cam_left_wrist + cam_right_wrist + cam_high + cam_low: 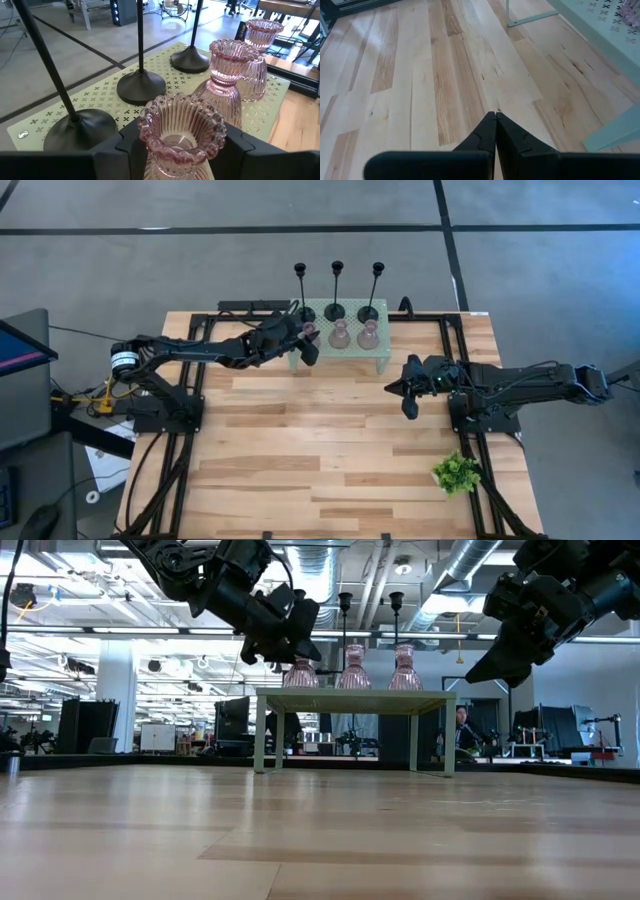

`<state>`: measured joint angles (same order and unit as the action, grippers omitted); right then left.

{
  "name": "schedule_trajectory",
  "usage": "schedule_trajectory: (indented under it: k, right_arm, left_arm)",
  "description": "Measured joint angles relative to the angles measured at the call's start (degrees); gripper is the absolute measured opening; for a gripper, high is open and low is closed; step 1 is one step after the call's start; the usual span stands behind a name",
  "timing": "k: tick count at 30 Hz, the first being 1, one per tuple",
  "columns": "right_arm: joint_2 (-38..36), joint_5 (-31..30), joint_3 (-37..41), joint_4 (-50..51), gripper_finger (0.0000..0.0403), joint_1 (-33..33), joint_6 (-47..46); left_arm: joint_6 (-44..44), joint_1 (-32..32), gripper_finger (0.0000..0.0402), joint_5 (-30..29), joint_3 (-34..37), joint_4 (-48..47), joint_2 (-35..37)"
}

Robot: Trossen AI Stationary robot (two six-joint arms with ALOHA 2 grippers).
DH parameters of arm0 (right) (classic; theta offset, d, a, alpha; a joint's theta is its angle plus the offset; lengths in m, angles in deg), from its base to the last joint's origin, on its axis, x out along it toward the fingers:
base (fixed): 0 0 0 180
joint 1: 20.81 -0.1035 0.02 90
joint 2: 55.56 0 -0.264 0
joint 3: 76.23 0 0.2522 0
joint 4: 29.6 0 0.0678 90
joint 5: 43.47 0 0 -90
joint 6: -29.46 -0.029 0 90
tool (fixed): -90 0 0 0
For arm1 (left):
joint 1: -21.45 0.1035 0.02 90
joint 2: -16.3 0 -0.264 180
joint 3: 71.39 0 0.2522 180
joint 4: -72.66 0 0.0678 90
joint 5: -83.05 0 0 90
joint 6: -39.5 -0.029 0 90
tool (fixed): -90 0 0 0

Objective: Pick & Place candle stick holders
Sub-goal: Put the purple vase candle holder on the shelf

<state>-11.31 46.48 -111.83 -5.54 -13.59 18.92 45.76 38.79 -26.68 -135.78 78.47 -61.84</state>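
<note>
Left wrist view shows left end effector (180, 150) grasping the last pink holder (181, 131) on the shelf (165, 80) – all six placed – right end effector (495, 131) clenched

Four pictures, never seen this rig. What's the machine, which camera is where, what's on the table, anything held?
Two dark robot arms work at a wooden table. One picture looks straight down, one looks level across the tabletop, and one camera sits on each wrist.

A mint-green shelf stands at the far edge. It carries three black holders behind and three pink glass holders in front. A small plant sits at the near right.

The left tool has its fingers either side of the nearest pink holder on the shelf. Whether it is gripping or letting go is unclear. The right tool is shut and empty, above bare table.
</note>
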Motion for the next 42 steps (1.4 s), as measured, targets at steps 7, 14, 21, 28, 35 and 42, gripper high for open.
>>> schedule_trajectory:
  k: [7, 14, 21, 28, 35, 42]
  right_arm:
    - [0.0, 0.0, 0.0, 0.0, 0.0, 0.0, 0.0]
    - [0.0, 0.0, 0.0, 0.0, 0.0, 0.0, 0.0]
    - [0.0, 0.0, 0.0, 0.0, 0.0, 0.0, 0.0]
    - [0.0, 0.0, 0.0, 0.0, 0.0, 0.0, 0.0]
    - [0.0, 0.0, 0.0, 0.0, 0.0, 0.0, 0.0]
    - [0.0, 0.0, 0.0, 0.0, 0.0, 0.0, 0.0]
  left_arm:
    - [0.0, 0.0, 0.0163, 0.0, 0.0, 0.4, 0.0]
    - [0.0, 0.0, 0.0164, 0.0, 0.0, 0.7, 0.0]
    - [0.0, 0.0, 0.0188, 0.0, 0.0, 1.1, 0.0]
    - [0.0, 0.0, 0.0228, 0.0, 0.0, 1.5, 0.0]
    - [0.0, 0.0, 0.0269, 0.0, 0.0, 1.9, 0.0]
    - [0.0, 0.0, 0.0285, 0.0, 0.0, 3.7, 3.1]
